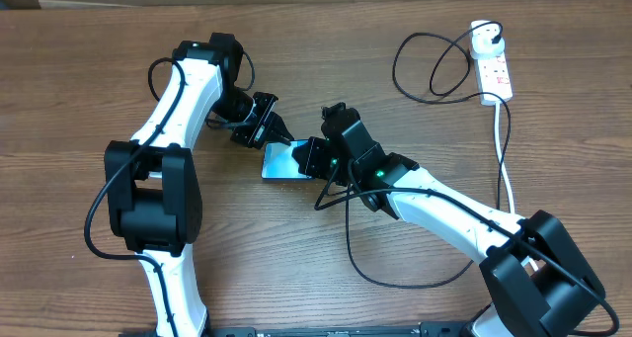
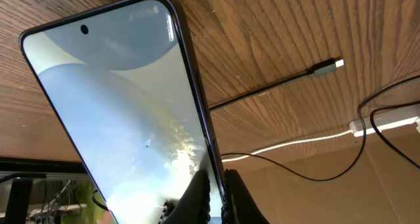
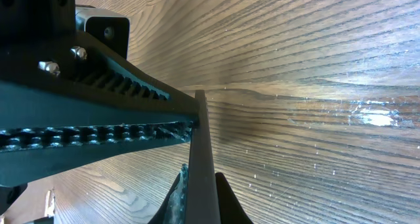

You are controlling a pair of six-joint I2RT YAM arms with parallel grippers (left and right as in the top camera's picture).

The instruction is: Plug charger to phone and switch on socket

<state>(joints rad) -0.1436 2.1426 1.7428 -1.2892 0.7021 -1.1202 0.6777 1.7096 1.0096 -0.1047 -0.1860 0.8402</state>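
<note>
Phone (image 1: pixel 281 162) is held by the right arm near the middle of the worktop (image 1: pixel 99 100), lit screen up. The left hand (image 2: pixel 216 191) is closed against one long edge, its fingers just touching the thin side, and the phone looks tilted off the wood in that wrist's view. The right hand (image 3: pixel 200 191) is clamped on it. Its camera sees the phone edge-on as a narrow strip between the fingers, with the left hand's black body meeting the far end.

A touch like this probably serves to square the phone up or pass it from one hand to the other. Whichever hand keeps it can then steady it against the push of the plug. Neither hand has the charger (image 2: pixel 282 83).

Its tip (image 2: pixel 326 67) lies loose on the wood, well apart from the phone, and the black cable trails away from it. At the far right corner the cable loops back to the round white adapter (image 1: pixel 484 42), which sits in the end of the socket (image 1: pixel 496 75). I cannot tell how the socket's switches are set.

The task looks to be in its early part, with nothing plugged into the phone and the socket untouched. One hand must go to fetch the tip, and the phone's port end has to be left clear of fingers.
</note>
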